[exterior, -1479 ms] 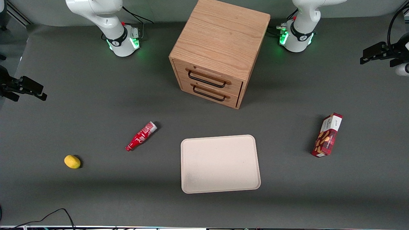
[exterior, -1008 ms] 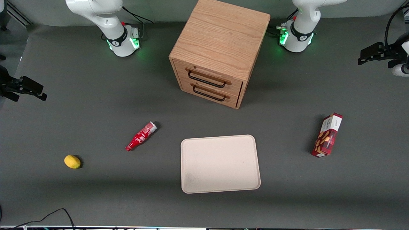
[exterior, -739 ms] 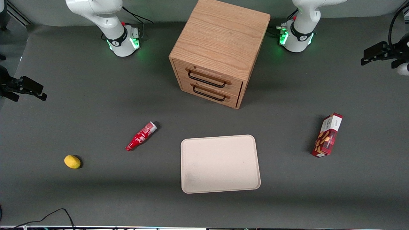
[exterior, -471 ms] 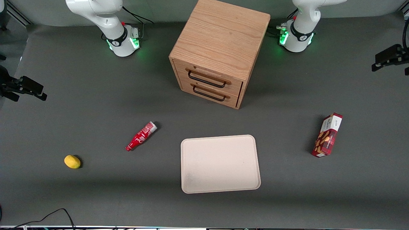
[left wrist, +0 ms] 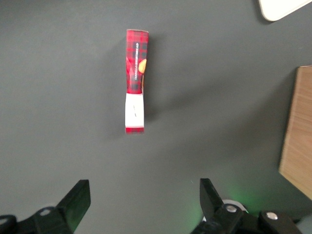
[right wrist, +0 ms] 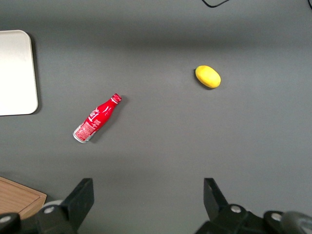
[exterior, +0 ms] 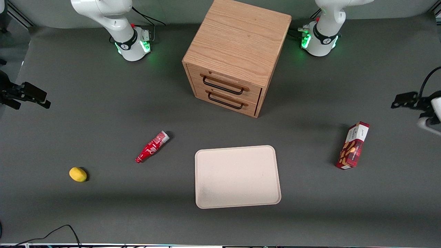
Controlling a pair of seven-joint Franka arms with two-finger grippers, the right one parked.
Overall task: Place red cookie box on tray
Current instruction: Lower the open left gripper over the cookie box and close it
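The red cookie box (exterior: 352,146) stands on its long narrow edge on the dark table, toward the working arm's end; its white panel end is farther from the front camera. In the left wrist view the red cookie box (left wrist: 135,80) lies ahead of my gripper (left wrist: 144,204), which is open with nothing between its fingers. In the front view my gripper (exterior: 404,100) hovers at the table's edge, beside the box and a bit farther from the camera. The cream tray (exterior: 237,176) lies bare at mid-table, and the tray corner (left wrist: 285,7) shows in the wrist view.
A wooden two-drawer cabinet (exterior: 237,55) stands farther from the camera than the tray; its edge (left wrist: 297,126) shows in the wrist view. A small red bottle (exterior: 152,147) and a yellow lemon (exterior: 78,174) lie toward the parked arm's end.
My gripper has travelled along the working arm's end of the table toward the front camera, coming closer to the cookie box. The box, tray and other objects have not moved.
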